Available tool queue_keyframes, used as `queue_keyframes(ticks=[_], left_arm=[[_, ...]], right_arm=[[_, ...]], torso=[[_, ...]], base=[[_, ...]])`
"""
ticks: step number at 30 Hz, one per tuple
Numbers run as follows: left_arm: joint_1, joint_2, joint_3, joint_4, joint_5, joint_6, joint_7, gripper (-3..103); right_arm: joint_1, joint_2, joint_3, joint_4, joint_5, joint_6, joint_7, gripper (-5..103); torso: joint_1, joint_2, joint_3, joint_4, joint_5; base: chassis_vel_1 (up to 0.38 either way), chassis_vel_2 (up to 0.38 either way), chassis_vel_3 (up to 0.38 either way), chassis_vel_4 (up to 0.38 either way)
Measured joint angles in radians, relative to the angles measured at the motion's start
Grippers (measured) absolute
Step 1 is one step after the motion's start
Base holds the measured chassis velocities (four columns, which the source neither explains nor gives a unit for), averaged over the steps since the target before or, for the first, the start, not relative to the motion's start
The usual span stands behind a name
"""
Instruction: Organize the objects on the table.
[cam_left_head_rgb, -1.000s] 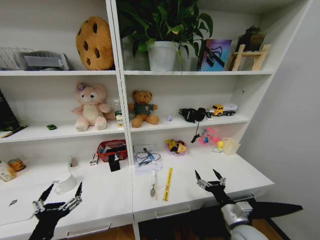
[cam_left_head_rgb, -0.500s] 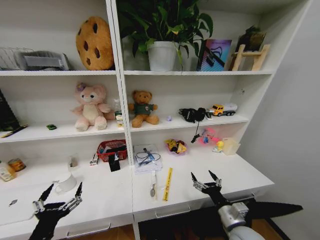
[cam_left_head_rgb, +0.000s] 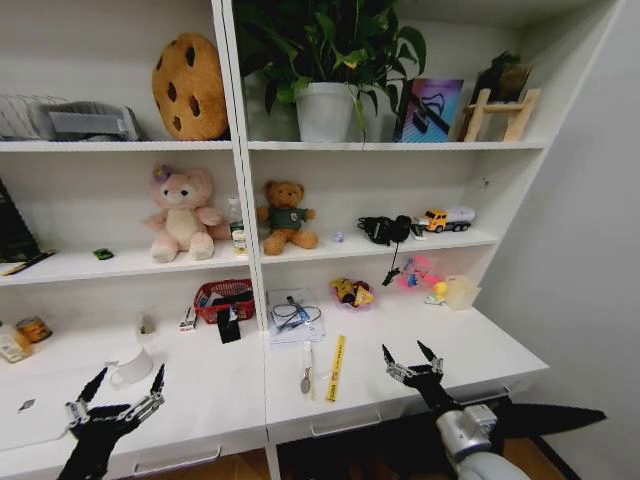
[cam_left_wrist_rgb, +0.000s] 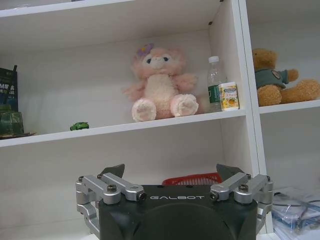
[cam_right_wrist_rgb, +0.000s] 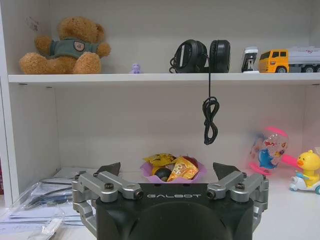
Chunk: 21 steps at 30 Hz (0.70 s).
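Note:
The long white table (cam_left_head_rgb: 480, 345) carries loose objects. A yellow ruler (cam_left_head_rgb: 337, 367) and a small silver tool (cam_left_head_rgb: 306, 374) lie near its front edge. Behind them are a clear bag of cables (cam_left_head_rgb: 293, 316), a red basket (cam_left_head_rgb: 224, 297) and a purple bowl of snacks (cam_left_head_rgb: 351, 292) (cam_right_wrist_rgb: 195, 174). A silver laptop (cam_left_head_rgb: 25, 405) and a white mug (cam_left_head_rgb: 130, 367) sit at the left. A tiny green toy (cam_left_head_rgb: 103, 254) (cam_left_wrist_rgb: 79, 126) rests on the shelf above. My right gripper (cam_left_head_rgb: 403, 352) (cam_right_wrist_rgb: 169, 168) hovers open over the front edge, right of the ruler. My left gripper (cam_left_head_rgb: 125, 378) (cam_left_wrist_rgb: 172, 172) is open beside the mug.
Pink plush (cam_left_head_rgb: 181, 212), brown bear (cam_left_head_rgb: 286, 215), headphones (cam_left_head_rgb: 385, 230) and toy truck (cam_left_head_rgb: 447, 218) fill the middle shelf. A pink toy (cam_left_head_rgb: 418, 272), yellow duck (cam_left_head_rgb: 438, 292) and translucent box (cam_left_head_rgb: 460, 292) stand at the table's back right. A wall closes the right side.
My right gripper shifted slightly left and toward me a second ago and has held still since. The left gripper and the objects have not moved.

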Motion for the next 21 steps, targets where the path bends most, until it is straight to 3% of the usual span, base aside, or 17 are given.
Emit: queue_keyframes(ticks=[9, 17, 19, 21], left_arm=[[0.0, 0.0, 0.0, 0.0, 0.0, 0.0, 0.0, 100], [0.0, 0.0, 0.0, 0.0, 0.0, 0.0, 0.0, 100], [0.0, 0.0, 0.0, 0.0, 0.0, 0.0, 0.0, 100], [0.0, 0.0, 0.0, 0.0, 0.0, 0.0, 0.0, 100]], right_arm=[[0.0, 0.0, 0.0, -0.001, 0.0, 0.0, 0.0, 100], [0.001, 0.0, 0.0, -0.001, 0.0, 0.0, 0.001, 100], [0.0, 0.0, 0.0, -0.001, 0.001, 0.0, 0.001, 100], [0.001, 0.0, 0.0, -0.001, 0.001, 0.0, 0.001, 100]], torso=[[0.0, 0.0, 0.0, 0.0003, -0.0001], [0.0, 0.0, 0.0, 0.0003, -0.0009], [0.0, 0.0, 0.0, -0.0006, 0.0005], [0.0, 0.0, 0.0, 0.0003, 0.0002]], base=[[0.122, 0.123, -0.131, -0.113], [0.237, 0.232, -0.233, -0.226], [0.287, 0.292, -0.269, -0.308], [0.318, 0.302, -0.296, -0.323]])
